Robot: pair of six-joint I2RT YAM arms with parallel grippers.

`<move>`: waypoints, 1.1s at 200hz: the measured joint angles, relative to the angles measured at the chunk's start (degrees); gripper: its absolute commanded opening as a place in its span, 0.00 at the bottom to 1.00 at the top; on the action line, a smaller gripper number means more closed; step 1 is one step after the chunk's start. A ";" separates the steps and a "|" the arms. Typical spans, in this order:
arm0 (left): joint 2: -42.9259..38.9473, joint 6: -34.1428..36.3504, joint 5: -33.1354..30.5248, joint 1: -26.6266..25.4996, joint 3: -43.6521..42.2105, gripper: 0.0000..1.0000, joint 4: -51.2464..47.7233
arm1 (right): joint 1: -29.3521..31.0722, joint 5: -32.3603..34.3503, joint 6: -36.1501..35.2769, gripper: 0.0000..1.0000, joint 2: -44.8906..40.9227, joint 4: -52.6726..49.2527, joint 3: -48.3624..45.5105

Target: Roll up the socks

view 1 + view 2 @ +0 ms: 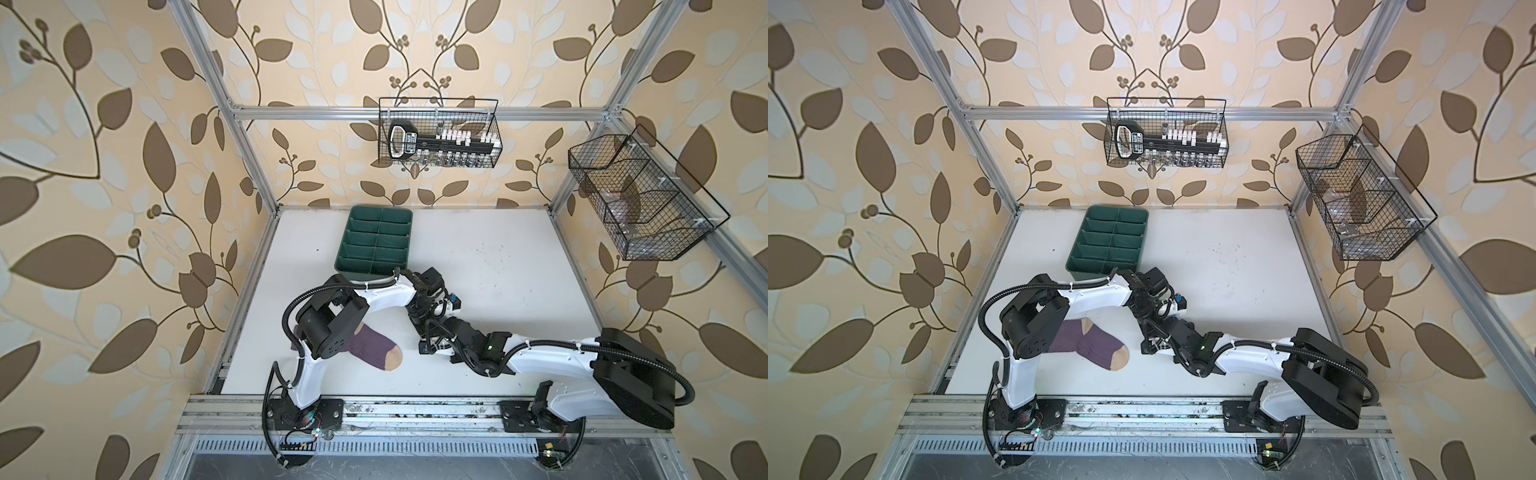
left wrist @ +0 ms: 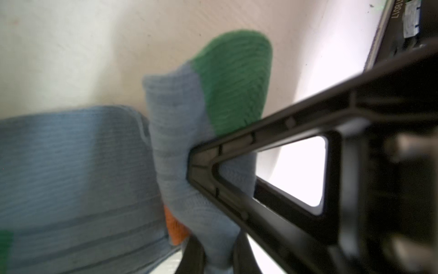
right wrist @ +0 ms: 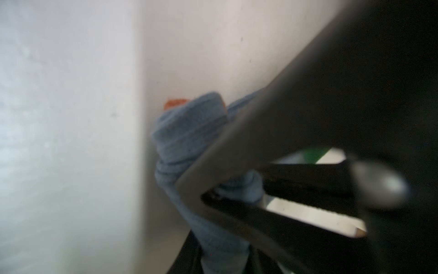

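The grey-blue sock [image 2: 175, 147] with its green toe [image 2: 234, 78] lies bunched on the white table, a strip of orange cuff [image 2: 176, 227] showing. My left gripper [image 2: 218, 257] is shut on a fold of it. My right gripper [image 3: 222, 258] is also shut on the grey-blue sock [image 3: 189, 137], which looks coiled there, orange cuff [image 3: 175, 103] at its far end. In both top views the two wrists meet mid-table and hide this sock. The purple sock [image 1: 374, 349] [image 1: 1096, 345] with a tan toe lies flat at the front left, partly under my left arm.
A green divided tray [image 1: 410, 237] stands at the back of the table, just behind my left forearm. A wire basket with tools [image 1: 440, 133] hangs on the back wall. Another wire basket [image 1: 640, 195] hangs on the right wall.
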 measured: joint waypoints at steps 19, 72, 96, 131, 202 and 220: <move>0.00 -0.11 0.09 0.00 0.00 0.12 -0.13 | 0.15 -0.39 0.39 0.00 0.15 -2.16 1.09; -1.29 -0.04 0.26 0.09 -0.59 0.42 -0.52 | 0.11 -5.95 0.61 0.00 1.01 -13.33 6.43; -2.75 -0.44 0.22 -0.02 -1.64 0.43 -0.42 | -0.39 -8.98 2.05 0.00 0.50 -17.92 7.96; -8.48 -2.16 -1.53 -0.22 -4.70 0.43 0.42 | -1.29 -11.91 5.29 0.00 -1.18 -23.12 8.48; -42.07 -6.75 -29.44 0.59 -20.63 0.47 12.66 | -2.01 -18.40 8.37 0.00 0.28 -33.77 13.11; -53.02 -7.69 -36.72 0.92 -23.65 0.54 13.92 | -3.58 -21.44 8.39 0.00 3.93 -38.10 17.18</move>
